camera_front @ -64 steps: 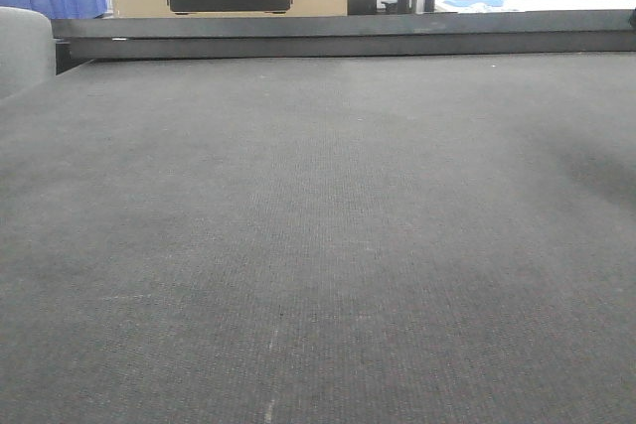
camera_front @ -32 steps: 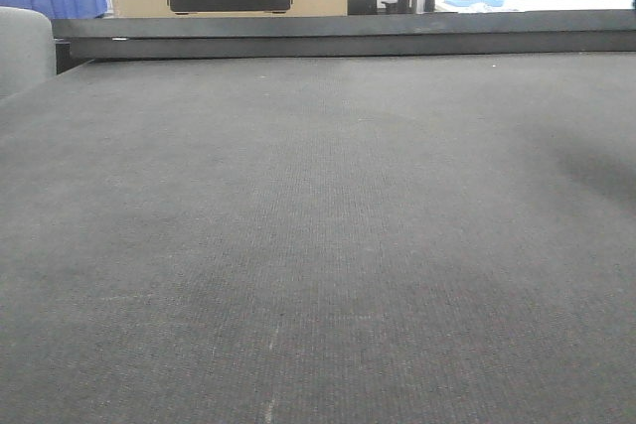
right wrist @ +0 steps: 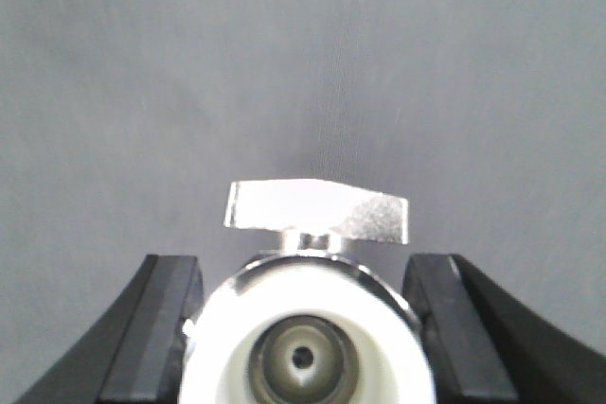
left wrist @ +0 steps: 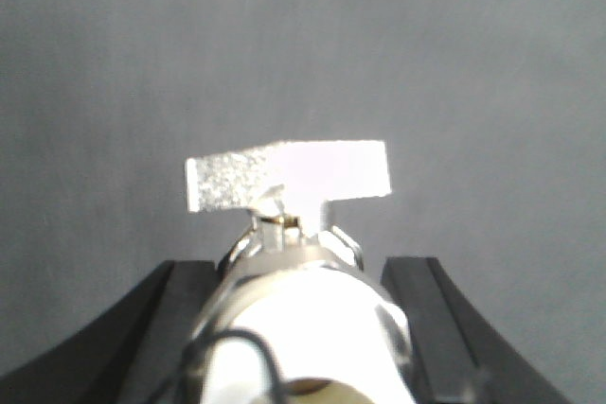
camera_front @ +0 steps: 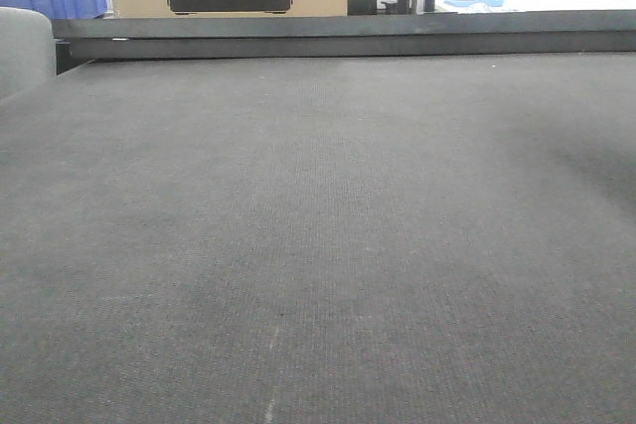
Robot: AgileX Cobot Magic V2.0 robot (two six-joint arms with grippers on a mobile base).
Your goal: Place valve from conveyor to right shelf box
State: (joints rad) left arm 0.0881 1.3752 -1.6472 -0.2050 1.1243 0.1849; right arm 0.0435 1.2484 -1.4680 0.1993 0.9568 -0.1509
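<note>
The left gripper (left wrist: pixel 298 276) clasps a chrome, white-ported valve (left wrist: pixel 312 328) and the right gripper (right wrist: pixel 303 270) a second valve (right wrist: pixel 312 295), each bore lying along the fingers, flat handle foremost

Left fingers (left wrist: pixel 156 338) clamped, right fingers (right wrist: pixel 156 328) clamped

wide dark grey woven conveyor (camera_front: pixel 318 245), black rail (camera_front: pixel 348 47) along its far edge

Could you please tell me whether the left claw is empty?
No, the left claw holds a silver valve between its black fingers.
</note>
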